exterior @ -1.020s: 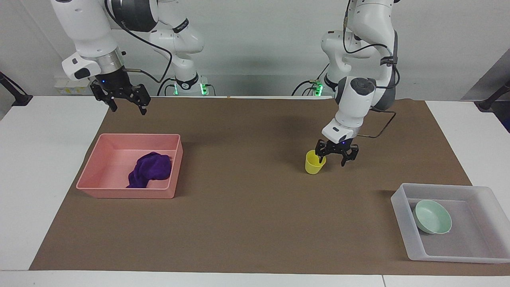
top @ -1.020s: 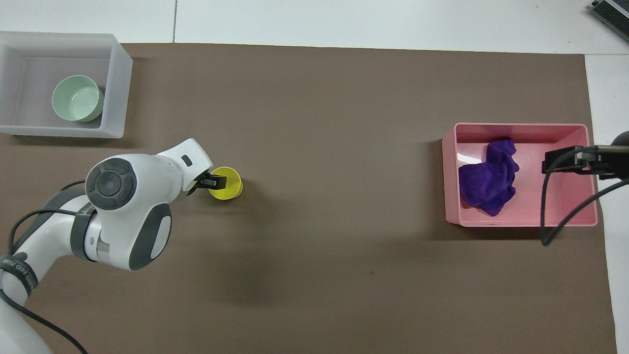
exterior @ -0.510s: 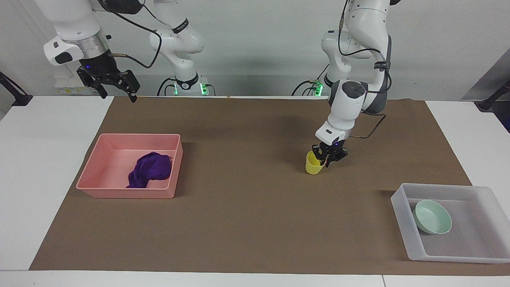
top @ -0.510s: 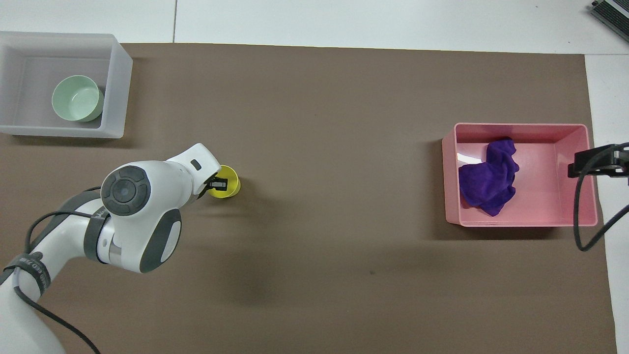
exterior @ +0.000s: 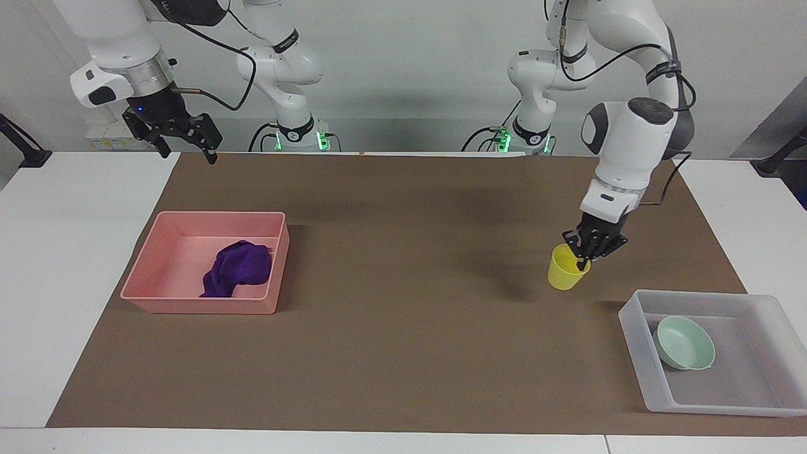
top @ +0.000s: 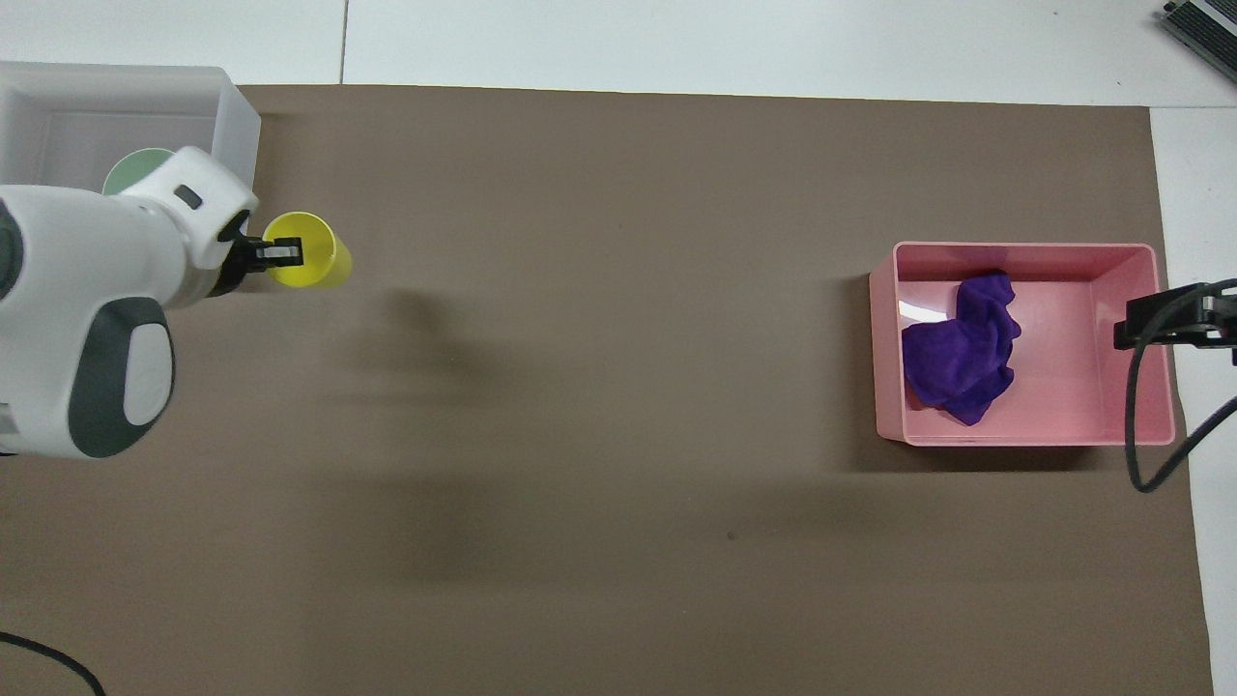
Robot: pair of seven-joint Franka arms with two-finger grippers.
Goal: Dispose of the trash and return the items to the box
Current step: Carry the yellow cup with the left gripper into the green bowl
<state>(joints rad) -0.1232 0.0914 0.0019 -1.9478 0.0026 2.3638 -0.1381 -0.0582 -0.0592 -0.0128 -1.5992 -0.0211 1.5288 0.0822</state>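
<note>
I worked in a robotics lab, not a home: my two white arms stood bolted at one end of a plain white table (exterior: 75, 265) against a bare grey-white wall, cables trailing from them, green status lights glowing at their bases, and a brown paper mat (exterior: 403, 328) covering the worktop.

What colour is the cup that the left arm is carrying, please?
Yellow cup; the facing view shows it best.

Bright even light from above, soft diffuse shadows on the brown paper table mat (exterior: 391, 328), a small white glare patch on the pink rectangular plastic bin's (top: 1131, 425) floor, both views sharp, no evident edge distortion
</note>
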